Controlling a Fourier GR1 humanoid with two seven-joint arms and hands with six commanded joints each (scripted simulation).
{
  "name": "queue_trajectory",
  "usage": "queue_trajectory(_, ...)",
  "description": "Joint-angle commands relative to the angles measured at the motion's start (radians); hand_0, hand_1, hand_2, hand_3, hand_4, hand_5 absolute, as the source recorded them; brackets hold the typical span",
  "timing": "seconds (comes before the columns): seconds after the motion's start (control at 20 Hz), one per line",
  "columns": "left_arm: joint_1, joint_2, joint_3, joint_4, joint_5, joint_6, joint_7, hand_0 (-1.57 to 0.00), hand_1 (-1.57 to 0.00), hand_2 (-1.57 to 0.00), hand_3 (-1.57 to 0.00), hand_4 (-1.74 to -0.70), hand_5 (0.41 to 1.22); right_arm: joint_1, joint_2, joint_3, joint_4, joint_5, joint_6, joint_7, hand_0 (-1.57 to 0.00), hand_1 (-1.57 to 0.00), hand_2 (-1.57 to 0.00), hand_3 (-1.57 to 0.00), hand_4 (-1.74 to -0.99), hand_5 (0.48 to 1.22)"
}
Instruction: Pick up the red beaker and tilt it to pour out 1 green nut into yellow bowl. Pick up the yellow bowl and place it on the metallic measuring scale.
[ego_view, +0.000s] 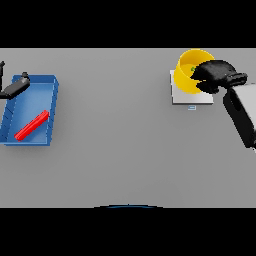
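Nut (193, 69) lies in yellow bowl (186, 75); red beaker (31, 125) in blue tray (50, 82).

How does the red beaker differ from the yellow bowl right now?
The red beaker lies on its side in the blue tray on the left; the yellow bowl is held just over the metallic scale, tilted. The right hand grips the bowl; the left hand is off the beaker.

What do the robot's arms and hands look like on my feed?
The right hand is dark, almost black, with thick rounded fingers, on a boxy white forearm with a black edge. The left hand is equally dark; only a sliver shows at the frame edge. No cables or markings visible.
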Motion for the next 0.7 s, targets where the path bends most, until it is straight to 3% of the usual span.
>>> queue_trajectory(0.0, -0.005, 0.004, 0.000, 0.006, 0.004, -0.004, 0.000, 0.00, 0.00, 0.00, 0.00, -0.81, 0.749, -0.001, 0.004, 0.001, 0.021, -0.001, -0.013, -0.020, -1.57, -1.57, -1.57, -1.41, -1.724, 1.221)
queue_trajectory(0.1, -0.007, 0.008, -0.002, 0.003, 0.002, -0.001, 0.000, 0.00, 0.00, 0.00, 0.00, -0.80, 0.737, -0.026, 0.029, 0.005, 0.091, 0.006, -0.040, -0.016, -1.57, -1.55, -1.57, -1.46, -1.726, 1.221)
queue_trajectory(0.4, -0.016, 0.011, -0.006, 0.000, 0.014, 0.002, 0.000, 0.00, 0.00, 0.00, 0.00, -0.81, 0.734, -0.035, 0.054, 0.017, 0.175, -0.010, -0.079, -0.040, -1.55, -1.42, -1.57, -1.48, -1.721, 1.221)
queue_trajectory(0.5, -0.022, 0.002, -0.015, 0.014, 0.013, 0.007, 0.000, 0.00, 0.00, 0.00, 0.00, -0.81, 0.740, -0.061, 0.064, 0.019, 0.206, -0.016, -0.061, -0.031, -1.54, -1.41, -1.57, -1.17, -1.728, 1.221)
queue_trajectory(0.55, -0.026, 0.001, -0.020, 0.013, 0.014, 0.008, 0.000, 0.00, 0.00, 0.00, 0.00, -0.81, 0.745, -0.053, 0.065, 0.015, 0.204, -0.026, -0.054, -0.035, -1.54, -1.44, -1.50, -1.02, -1.659, 1.221)
queue_trajectory(0.6, -0.027, 0.005, -0.018, 0.013, 0.015, 0.005, 0.000, 0.00, 0.00, 0.00, 0.00, -0.81, 0.745, -0.056, 0.060, 0.012, 0.214, -0.030, -0.049, -0.036, -1.52, -1.35, -1.35, -0.91, -1.596, 1.134)
queue_trajectory(0.65, -0.030, 0.005, -0.020, 0.020, 0.017, 0.002, 0.000, 0.00, 0.00, 0.00, 0.00, -0.81, 0.744, -0.066, 0.065, 0.009, 0.225, -0.031, -0.042, -0.021, -1.22, -1.08, -1.13, -0.82, -1.548, 1.053)
